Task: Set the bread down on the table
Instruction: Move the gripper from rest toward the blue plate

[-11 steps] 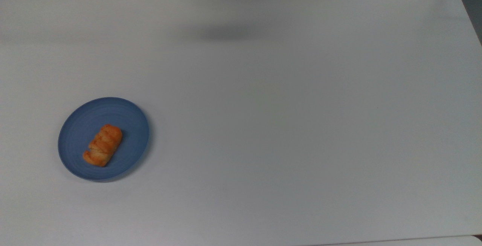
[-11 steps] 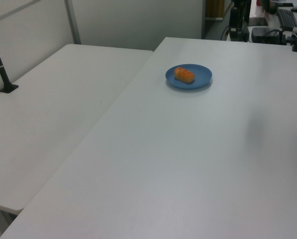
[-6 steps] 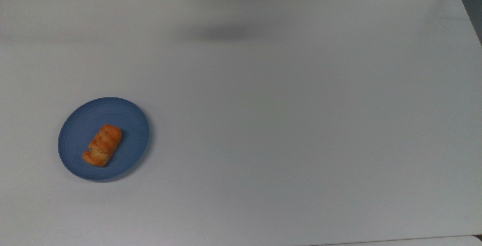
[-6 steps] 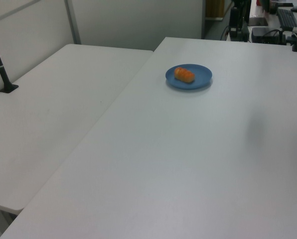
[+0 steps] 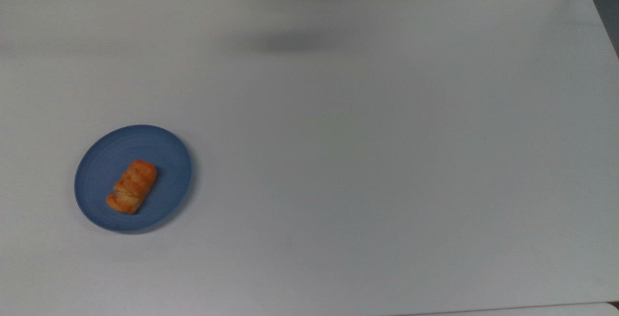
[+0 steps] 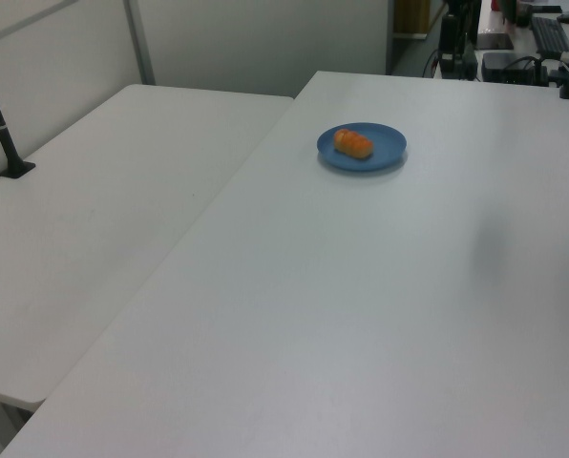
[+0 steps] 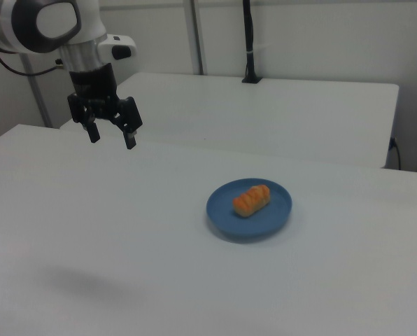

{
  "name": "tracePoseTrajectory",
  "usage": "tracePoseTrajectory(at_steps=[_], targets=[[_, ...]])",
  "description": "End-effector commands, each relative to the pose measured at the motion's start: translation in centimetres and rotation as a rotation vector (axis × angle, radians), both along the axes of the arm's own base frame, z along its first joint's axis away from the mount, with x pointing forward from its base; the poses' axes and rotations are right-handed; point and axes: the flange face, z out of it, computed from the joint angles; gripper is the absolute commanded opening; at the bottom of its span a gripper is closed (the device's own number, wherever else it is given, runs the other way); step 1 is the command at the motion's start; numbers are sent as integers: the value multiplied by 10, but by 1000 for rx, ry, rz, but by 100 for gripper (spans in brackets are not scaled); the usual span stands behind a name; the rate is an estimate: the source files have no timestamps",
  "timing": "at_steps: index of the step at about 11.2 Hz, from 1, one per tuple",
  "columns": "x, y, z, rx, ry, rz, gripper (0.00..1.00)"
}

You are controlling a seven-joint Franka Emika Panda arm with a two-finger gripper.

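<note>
Resting on plate (image 7: 249,222), bread (image 7: 251,200) well apart from open tool (image 7: 112,137).

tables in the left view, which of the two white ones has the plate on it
The table on the left view's right, the nearer and larger one. It carries the blue plate with the bread; the adjoining table on the left view's left bears only a black post.

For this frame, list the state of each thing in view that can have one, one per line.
bread: lying on the blue plate, untouched
blue plate: flat on the table, holding the bread
gripper: open, empty, raised above the table, apart from the plate
table: bearing the plate
</note>
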Motion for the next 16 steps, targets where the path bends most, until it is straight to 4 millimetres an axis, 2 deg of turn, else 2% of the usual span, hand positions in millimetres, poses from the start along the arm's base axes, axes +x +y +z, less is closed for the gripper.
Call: tracePoseTrajectory(at_steps=[1,3,5,7,8,9,11,13,16], targets=[[-6,0,-3,-1,22,-12,100],[-3,-4,-2,-3,17,-39,100],[4,-16,1,-5,2,-164,100],[6,-19,-2,-15,4,-167,100],[11,-35,-10,-20,10,-190,100],[23,-53,-10,-27,-2,-218,100],[50,-97,-26,-40,-19,-281,100],[76,-123,-49,-55,-112,-314,100],[104,-153,-88,-66,-207,-352,100]])
